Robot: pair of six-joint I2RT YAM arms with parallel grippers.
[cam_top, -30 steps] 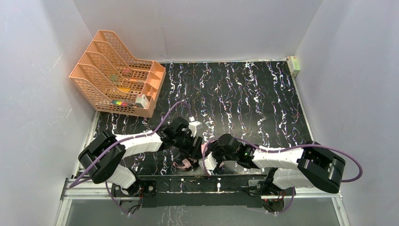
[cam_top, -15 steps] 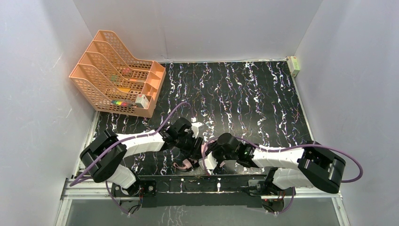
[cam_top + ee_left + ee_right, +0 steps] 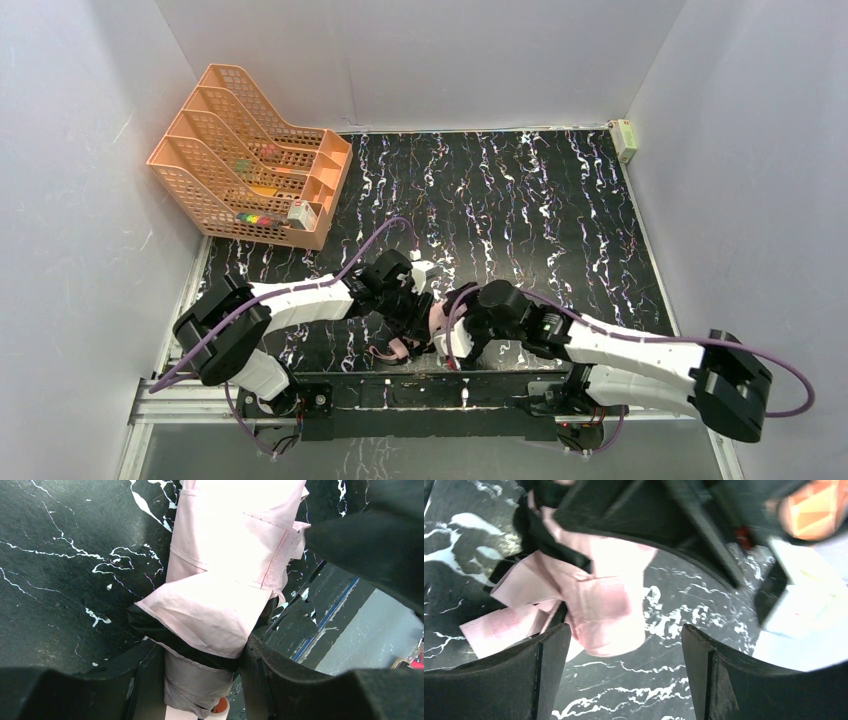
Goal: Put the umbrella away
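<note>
The umbrella [image 3: 225, 580] lay at the worktop's [image 3: 560, 200] six o'clock edge, pinched by the left jaws; the right jaws stood wide near its loose folds. A firm left hold seemed wise while the right gathered fabric.

Showing creased, matt pale-pink cloth with black lining on the umbrella [image 3: 225, 580]; looking smooth across the black, white-veined tabletop [image 3: 540, 200]; showing perforated orange plastic on the file rack [image 3: 215, 150] at ten o'clock.
</note>
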